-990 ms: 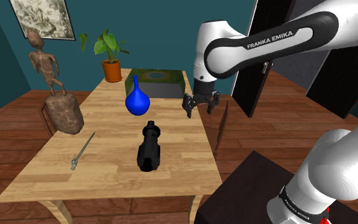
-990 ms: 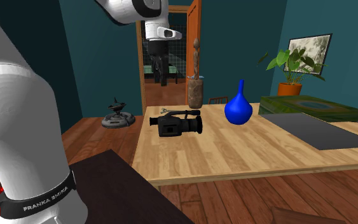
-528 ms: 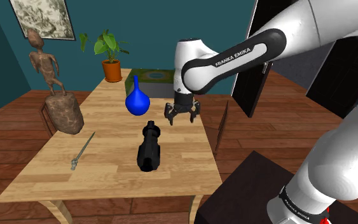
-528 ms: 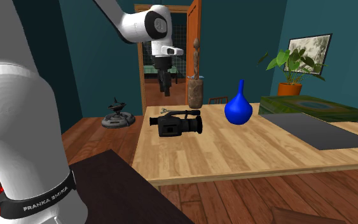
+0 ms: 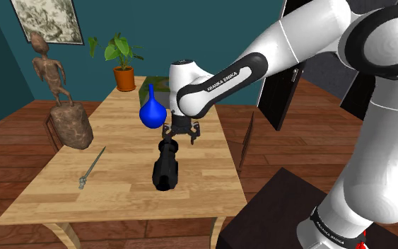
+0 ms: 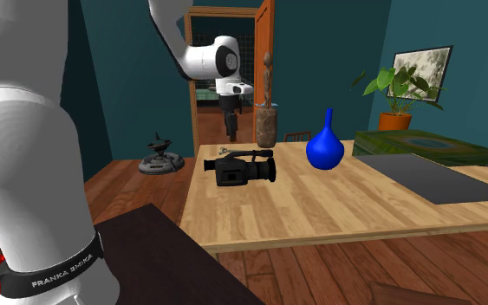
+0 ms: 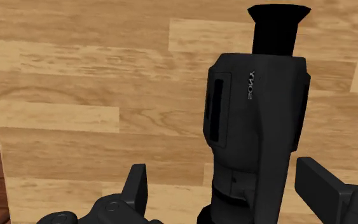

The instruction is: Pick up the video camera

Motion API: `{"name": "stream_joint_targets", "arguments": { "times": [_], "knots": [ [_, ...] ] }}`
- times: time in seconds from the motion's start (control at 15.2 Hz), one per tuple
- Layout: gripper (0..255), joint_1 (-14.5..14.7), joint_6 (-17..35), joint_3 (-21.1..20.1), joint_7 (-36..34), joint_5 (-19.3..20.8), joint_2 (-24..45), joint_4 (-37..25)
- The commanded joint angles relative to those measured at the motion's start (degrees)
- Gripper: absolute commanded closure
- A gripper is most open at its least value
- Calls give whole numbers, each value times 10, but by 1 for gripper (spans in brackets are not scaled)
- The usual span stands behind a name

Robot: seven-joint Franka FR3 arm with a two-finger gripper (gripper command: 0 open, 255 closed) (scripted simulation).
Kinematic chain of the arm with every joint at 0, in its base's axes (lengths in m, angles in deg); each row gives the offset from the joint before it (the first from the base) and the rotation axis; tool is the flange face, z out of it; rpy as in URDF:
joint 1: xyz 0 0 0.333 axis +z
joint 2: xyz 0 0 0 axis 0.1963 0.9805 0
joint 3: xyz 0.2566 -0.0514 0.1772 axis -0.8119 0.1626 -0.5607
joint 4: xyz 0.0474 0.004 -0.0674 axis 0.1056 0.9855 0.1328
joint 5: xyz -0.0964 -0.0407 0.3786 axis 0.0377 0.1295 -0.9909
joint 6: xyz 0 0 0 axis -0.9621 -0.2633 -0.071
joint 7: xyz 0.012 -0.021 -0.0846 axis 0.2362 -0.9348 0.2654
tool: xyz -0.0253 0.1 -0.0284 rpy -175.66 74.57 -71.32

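Gripper (image 5: 181, 137) is open: fingers (image 7: 136, 186) spread wide, pointing down over one end of the video camera (image 5: 166, 164). In the wrist view that end sits between the fingers and I can't see either of them touching it. The second exterior view shows the gripper (image 6: 231, 132) above the camera (image 6: 242, 169) with a gap between them.

The camera is black and lies flat on the wooden table (image 5: 119, 187). It's toward the near end and a bit toward the long edge on the stand's side, running lengthwise along the table.

Around it:
- The blue vase (image 5: 150, 111) is the closest neighbour. It stands upright just past the camera end under the gripper, toward the far end of the table, near the camera but not touching it.
- A green box (image 5: 179, 85) sits at the far corner on the stand's side, with a grey mat (image 6: 428, 178) in front of it, well apart from the camera.
- A potted plant (image 5: 123, 65) is at the far edge.
- A thin metal tool (image 5: 91, 168) lies near the opposite long edge, well apart from the camera.
- A figure statue on a rock base (image 5: 63, 99) stands on the table at that opposite edge.

The arm comes in from the stand side over the video camera.
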Motion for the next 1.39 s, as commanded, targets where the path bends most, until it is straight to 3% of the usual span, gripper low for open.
{"name": "stream_joint_targets", "arguments": {
  "times": [0.0,0.33,0.99,1.06,1.32],
  "knots": [
    [0,10,10,5,-30,19,50,-39],
    [0,41,9,24,-90,50,165,-154],
    [0,49,50,34,-102,64,209,-156],
    [255,49,50,34,-102,64,209,-157],
    [255,49,50,34,-102,64,210,-157]
  ]
}}
